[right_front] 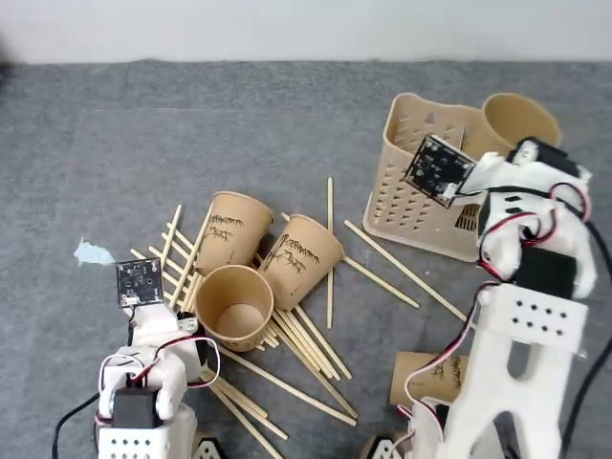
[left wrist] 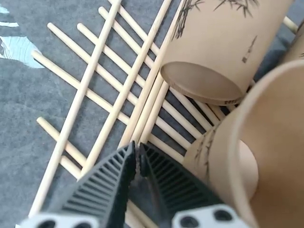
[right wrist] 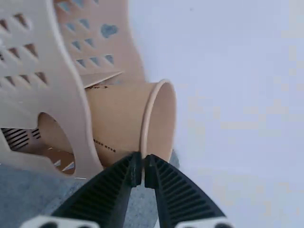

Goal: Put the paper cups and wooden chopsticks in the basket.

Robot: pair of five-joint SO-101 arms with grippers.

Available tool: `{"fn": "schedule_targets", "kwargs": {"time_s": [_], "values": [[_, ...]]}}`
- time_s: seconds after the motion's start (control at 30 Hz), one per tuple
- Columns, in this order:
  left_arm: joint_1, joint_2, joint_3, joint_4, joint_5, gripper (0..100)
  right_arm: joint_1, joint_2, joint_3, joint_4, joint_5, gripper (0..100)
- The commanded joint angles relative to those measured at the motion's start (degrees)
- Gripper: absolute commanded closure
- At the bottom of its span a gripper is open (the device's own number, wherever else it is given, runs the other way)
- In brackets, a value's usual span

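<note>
High view: grey table (right_front: 287, 105). The tan basket (right_front: 421, 186) stands upright at the far right. The far cup (right_front: 519, 120) sits at the basket's far right end, mouth toward the camera; I cannot tell if it is inside the wall or just outside. My right arm (right_front: 526, 287) stands over that end from the near side. Centre-left is a cluster: the left lying cup (right_front: 234, 228) and right lying cup (right_front: 304, 251) are on their sides, and the open cup (right_front: 234, 306) is just near of them, mouth up. The chopsticks (right_front: 296, 344) are heaped loose under and around the cluster, a few lying singly toward the basket. The near cup (right_front: 432, 378) lies on its side beside my right arm's base. A blue scrap (right_front: 94, 253) lies left of the heap.

Left wrist view: my left gripper (left wrist: 137, 154) has its fingers together with nothing seen between them, tips over the criss-crossed chopsticks (left wrist: 95, 85). The open cup (left wrist: 256, 161) is just beside it, and the base of the left lying cup (left wrist: 204, 83) is beyond.

Right wrist view: my right gripper (right wrist: 141, 164) is pinched on the rim of the far cup (right wrist: 123, 118), which lies against the basket wall (right wrist: 47, 71).
</note>
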Motion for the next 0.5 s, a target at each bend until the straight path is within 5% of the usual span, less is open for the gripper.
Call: {"fn": "schedule_targets", "kwargs": {"time_s": [0.0, 0.47], "values": [[-0.4, -0.8, -0.6, 0.4, -0.4, 98, -0.5, -0.7, -0.5, 0.9, 1.0, 97.1], [-0.4, -0.8, -0.6, 0.4, -0.4, 98, -5.1, -15.3, -0.5, 15.3, -18.1, 81.2]]}}
